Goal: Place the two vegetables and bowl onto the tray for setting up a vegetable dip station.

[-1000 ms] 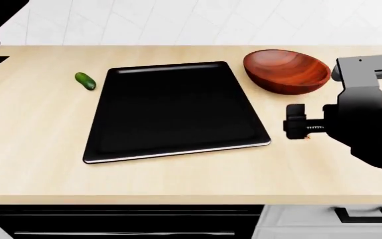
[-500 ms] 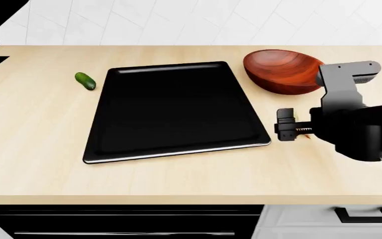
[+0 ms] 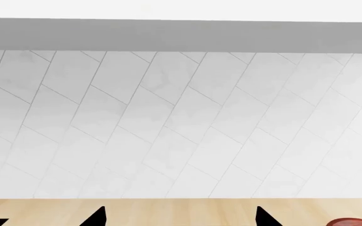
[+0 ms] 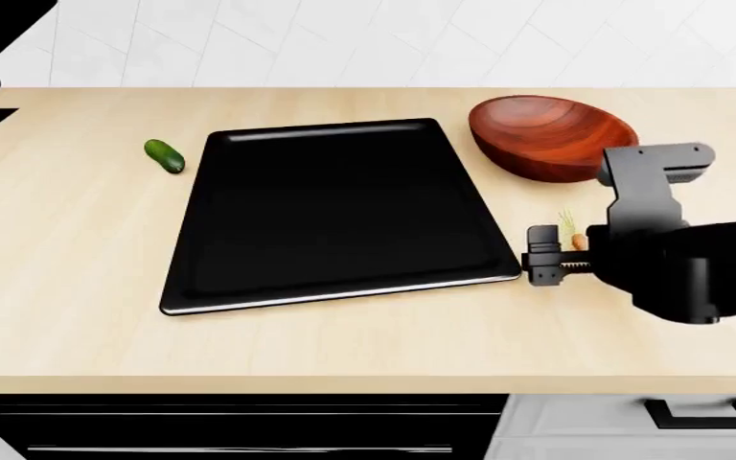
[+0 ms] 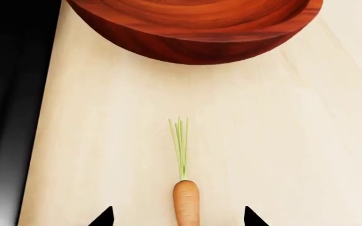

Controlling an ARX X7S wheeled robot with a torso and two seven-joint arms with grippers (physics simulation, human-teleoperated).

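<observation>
Right gripper (image 5: 177, 217) spread astride carrot (image 5: 186, 202), bowl (image 5: 193, 28) beyond

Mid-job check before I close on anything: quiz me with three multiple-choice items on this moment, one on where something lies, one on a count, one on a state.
1. Where is the stubby dark-green cucumber?
A. On the wooden counter, left of the flat black rectangular tray
B. On the tray
C. Inside the bowl

2. How many task items lie on the tray?
A. Two
B. One
C. None

3. How does the right gripper stand?
A. Shut on the carrot
B. Open, fingertips either side of the thin orange carrot
C. Open over the glossy reddish-brown wooden bowl

Answers: 1 A, the head view shows it beside the tray's left edge. 2 C, the tray is bare. 3 B, the right wrist view shows gaps both sides.
</observation>
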